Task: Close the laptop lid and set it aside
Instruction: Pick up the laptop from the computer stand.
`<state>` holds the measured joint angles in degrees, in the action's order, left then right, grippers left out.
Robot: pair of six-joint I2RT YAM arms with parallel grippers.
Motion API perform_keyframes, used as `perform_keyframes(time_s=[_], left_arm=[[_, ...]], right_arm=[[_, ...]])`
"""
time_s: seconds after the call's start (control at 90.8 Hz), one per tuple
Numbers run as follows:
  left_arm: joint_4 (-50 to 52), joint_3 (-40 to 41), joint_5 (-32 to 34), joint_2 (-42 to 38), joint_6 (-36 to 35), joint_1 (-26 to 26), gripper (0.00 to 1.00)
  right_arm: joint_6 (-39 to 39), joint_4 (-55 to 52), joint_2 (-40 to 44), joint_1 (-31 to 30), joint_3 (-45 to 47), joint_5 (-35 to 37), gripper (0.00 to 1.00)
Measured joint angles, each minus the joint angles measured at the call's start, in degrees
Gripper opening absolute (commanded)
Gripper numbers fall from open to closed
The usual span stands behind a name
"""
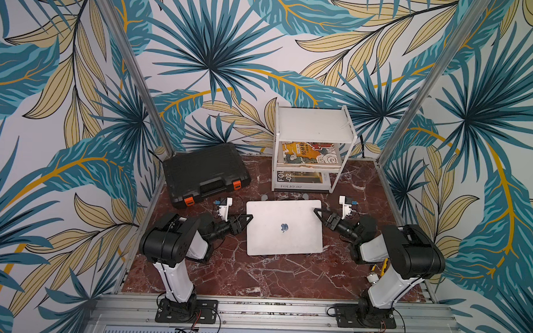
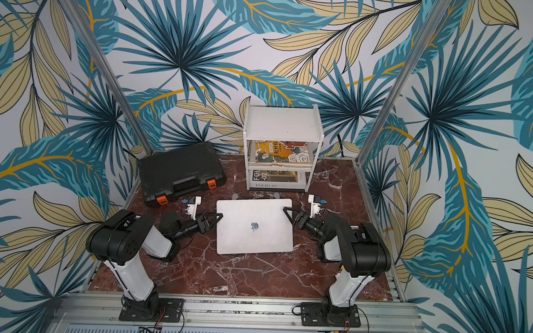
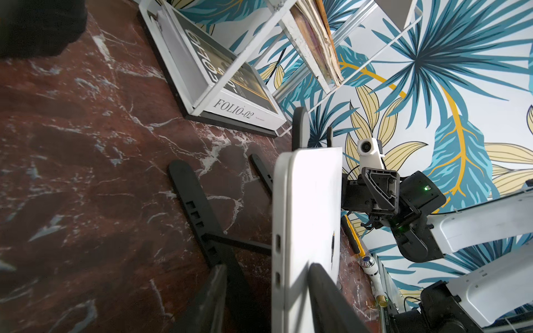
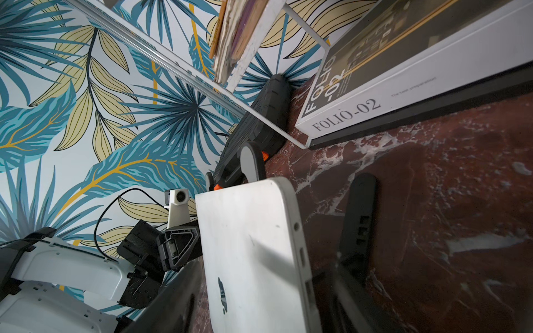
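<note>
Laptop [image 1: 284,227] is closed; left gripper [image 1: 248,218] and right gripper [image 1: 318,212] straddle its opposite side edges, jaws spread, unclamped

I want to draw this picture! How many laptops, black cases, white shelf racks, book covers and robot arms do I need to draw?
Laptop: 1
Black case: 1
White shelf rack: 1
Book covers showing: 2, yellow book, FOLIO-02 book
Robot arms: 2, left arm, right arm
Total: 7
</note>
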<state>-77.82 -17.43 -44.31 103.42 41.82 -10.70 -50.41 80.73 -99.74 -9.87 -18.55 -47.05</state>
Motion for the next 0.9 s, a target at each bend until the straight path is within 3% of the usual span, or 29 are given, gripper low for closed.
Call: perform_keyframes(time_s=[0.275, 0.474, 0.903], left_arm=[[-0.4, -0.4, -0.4, 0.2, 0.0, -0.1, 0.41], [-0.6, -0.9, -0.9, 0.2, 0.3, -0.1, 0.29], [-0.5, -1.5, -1.0, 0.2, 1.6, -0.1, 0.24]], right_arm=[[0.0, 0.0, -1.0, -0.7, -0.4, 0.0, 0.61], [-0.5, 0.0, -1.1, -0.7, -0.5, 0.1, 0.51], [-1.5, -0.7, -1.1, -0.7, -0.5, 1.1, 0.31]])
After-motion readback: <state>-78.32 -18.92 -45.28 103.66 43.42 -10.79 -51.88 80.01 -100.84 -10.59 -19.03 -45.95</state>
